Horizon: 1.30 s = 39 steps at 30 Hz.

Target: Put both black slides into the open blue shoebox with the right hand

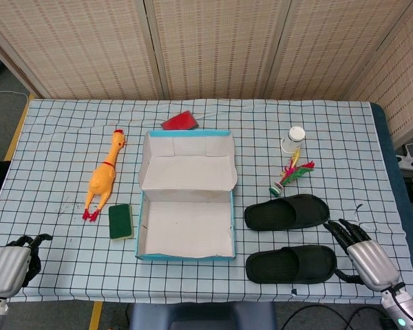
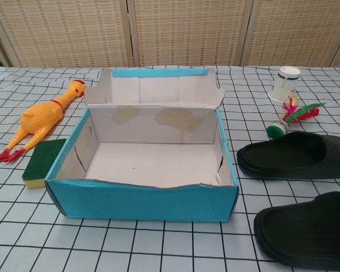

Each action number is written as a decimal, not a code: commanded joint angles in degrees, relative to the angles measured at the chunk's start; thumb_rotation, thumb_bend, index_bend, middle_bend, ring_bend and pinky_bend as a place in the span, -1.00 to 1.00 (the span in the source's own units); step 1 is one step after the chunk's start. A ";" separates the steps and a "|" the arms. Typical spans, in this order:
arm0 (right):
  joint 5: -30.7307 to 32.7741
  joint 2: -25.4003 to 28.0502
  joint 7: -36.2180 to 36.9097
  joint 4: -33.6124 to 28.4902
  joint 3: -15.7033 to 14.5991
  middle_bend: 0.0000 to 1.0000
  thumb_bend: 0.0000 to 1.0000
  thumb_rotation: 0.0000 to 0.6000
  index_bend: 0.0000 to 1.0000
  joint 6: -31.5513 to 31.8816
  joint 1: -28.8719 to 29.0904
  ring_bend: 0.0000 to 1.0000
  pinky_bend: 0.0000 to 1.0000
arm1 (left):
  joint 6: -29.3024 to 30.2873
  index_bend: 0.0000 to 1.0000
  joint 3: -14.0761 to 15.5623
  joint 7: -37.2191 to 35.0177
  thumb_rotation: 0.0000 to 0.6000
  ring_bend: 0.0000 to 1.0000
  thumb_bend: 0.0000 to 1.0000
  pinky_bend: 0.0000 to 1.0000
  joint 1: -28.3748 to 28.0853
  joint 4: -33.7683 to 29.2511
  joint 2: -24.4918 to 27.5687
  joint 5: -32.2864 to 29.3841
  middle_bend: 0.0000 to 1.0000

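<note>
Two black slides lie side by side right of the open blue shoebox [image 1: 185, 256]: the far slide [image 1: 287, 212] and the near slide [image 1: 291, 264]. In the chest view the shoebox [image 2: 141, 202] is empty, with the far slide [image 2: 297, 156] and near slide [image 2: 309, 229] to its right. My right hand [image 1: 361, 258] hovers just right of the near slide's toe end, fingers spread and holding nothing. My left hand [image 1: 10, 261] sits at the table's near left corner with fingers curled in, empty. Neither hand shows in the chest view.
A yellow rubber chicken [image 1: 104, 177] and a green sponge [image 1: 120, 221] lie left of the box. A red item [image 1: 179, 121] sits behind it. A white cup [image 1: 292, 139] and a feathered shuttlecock toy [image 1: 290, 176] stand behind the slides.
</note>
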 commanded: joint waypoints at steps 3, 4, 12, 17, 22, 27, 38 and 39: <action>0.21 3.06 -1.21 -2.87 -2.59 -0.88 -0.83 1.00 -0.90 -9.64 4.27 -1.00 -0.76 | -0.98 -0.34 -0.06 0.13 1.00 -0.27 -0.03 0.10 -0.36 0.08 -0.01 -0.72 -0.37; 0.41 3.12 -1.46 -3.07 -2.65 -0.88 -0.83 1.00 -0.90 -10.63 4.74 -1.00 -0.76 | -0.96 -0.34 -0.06 0.12 1.00 -0.27 -0.03 0.10 -0.35 0.05 -0.01 -0.75 -0.37; 4.01 0.37 -1.97 -2.72 -2.19 -0.81 -0.83 1.00 -0.85 -17.89 7.88 -1.00 -0.74 | -0.74 -0.34 0.00 0.14 1.00 -0.27 -0.03 0.10 -0.30 0.01 0.01 -0.53 -0.37; 5.83 -0.66 -2.95 -2.42 -1.86 -0.81 -0.83 1.00 -0.85 -19.59 8.56 -1.00 -0.74 | -0.99 -0.34 -0.09 -0.11 1.00 -0.27 -0.03 0.10 -0.39 0.08 0.04 -0.86 -0.37; 7.16 -1.26 -3.38 -2.27 -1.85 -0.81 -0.83 1.00 -0.85 -21.47 9.31 -1.00 -0.74 | -1.01 -0.34 -0.06 -0.10 1.00 -0.27 -0.03 0.10 -0.44 0.11 0.03 -0.76 -0.37; 9.37 -2.11 -3.85 -1.98 -1.62 -0.81 -0.83 1.00 -0.86 -24.26 10.59 -1.00 -0.74 | -0.88 -0.34 -0.12 -0.26 1.00 -0.27 -0.03 0.10 -0.41 0.11 0.08 -0.82 -0.37; 11.50 -3.15 -4.53 -1.53 -1.72 -0.81 -0.83 1.00 -0.88 -26.27 11.72 -1.00 -0.74 | -1.04 -0.33 -0.10 -0.31 1.00 -0.28 -0.03 0.10 -0.47 0.12 0.11 -0.98 -0.37; 11.47 -3.15 -4.46 -1.49 -1.75 -0.81 -0.83 1.00 -0.88 -26.22 11.76 -1.00 -0.74 | -1.08 -0.34 -0.10 -0.33 1.00 -0.28 -0.03 0.10 -0.48 0.11 0.12 -1.02 -0.37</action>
